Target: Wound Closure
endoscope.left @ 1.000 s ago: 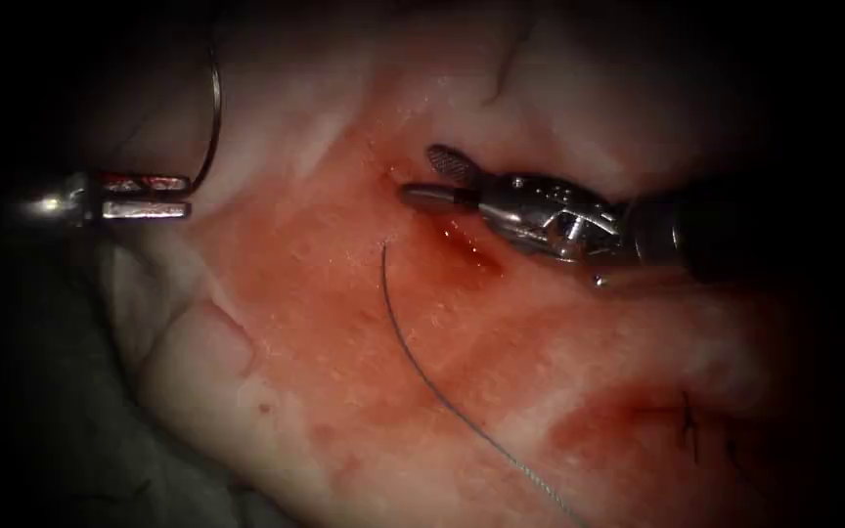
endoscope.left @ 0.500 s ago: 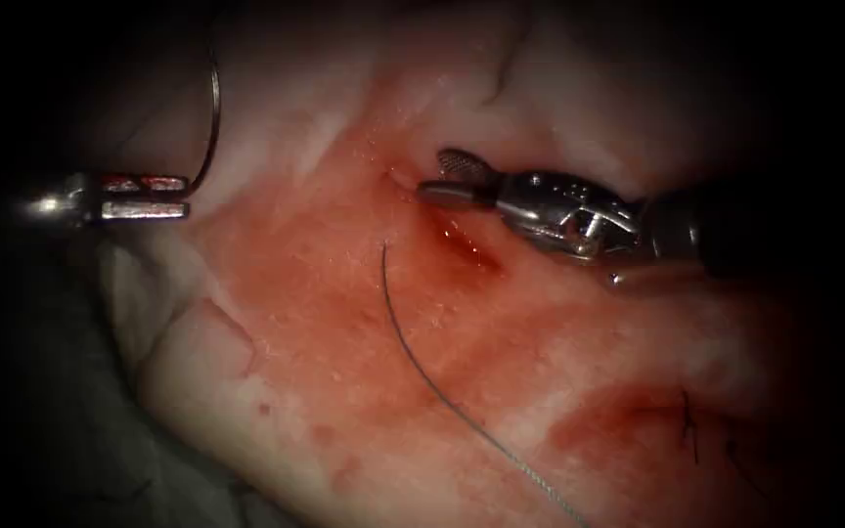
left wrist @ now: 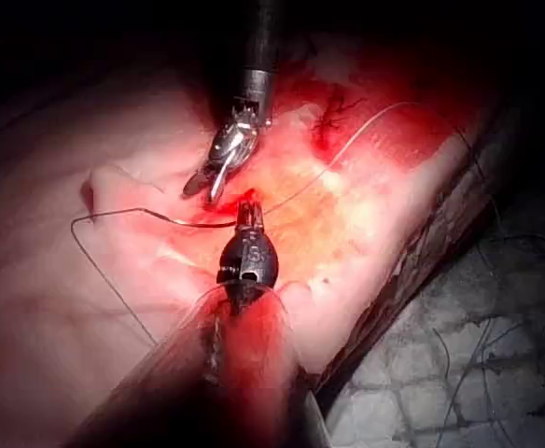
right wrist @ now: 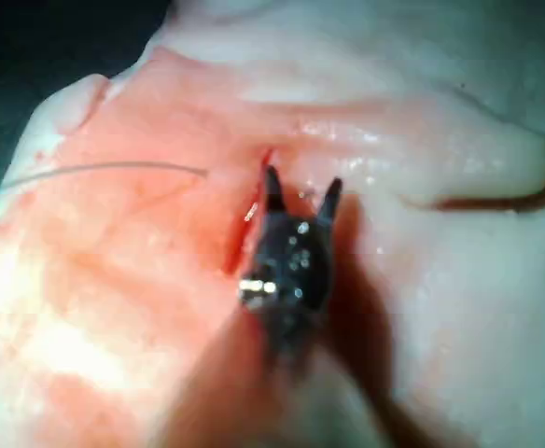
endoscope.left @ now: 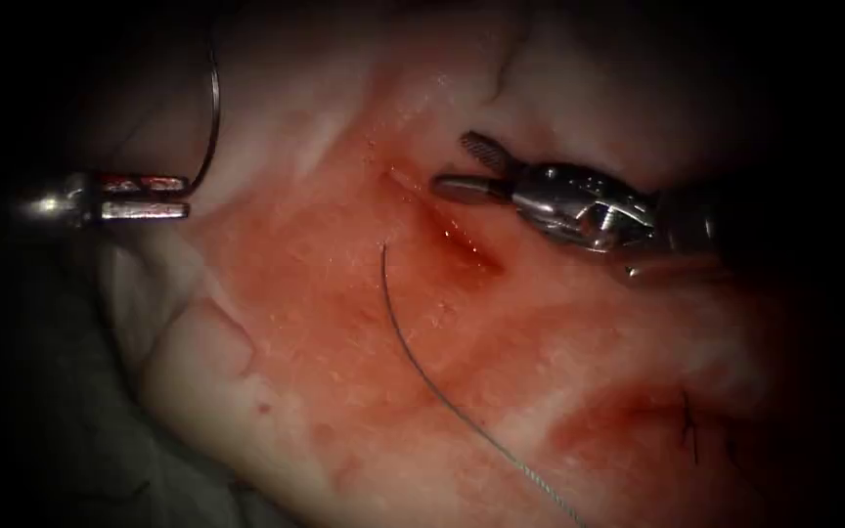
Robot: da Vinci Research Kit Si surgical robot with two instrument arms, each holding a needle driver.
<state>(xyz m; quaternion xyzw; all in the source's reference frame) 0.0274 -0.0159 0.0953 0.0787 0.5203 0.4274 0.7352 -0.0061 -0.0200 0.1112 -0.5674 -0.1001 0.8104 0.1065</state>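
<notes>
Needle [endoscope.left: 213, 117], a thin steel curve, stays clamped near one end in the left tool [endoscope.left: 145, 196], clear of the tissue [endoscope.left: 344, 323] by its left edge. We note the right tool [endoscope.left: 469, 168] has drawn back rightward from the cut [endoscope.left: 452, 233], jaws parted, holding nothing. Thread [endoscope.left: 422, 372] (fine, dark) lies across the pink-stained tissue.

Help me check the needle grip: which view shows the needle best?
The endoscope view: the needle curves clear above the left tool, gripped near one end, outside the tissue. The left wrist view shows it thin before those jaws.
</notes>
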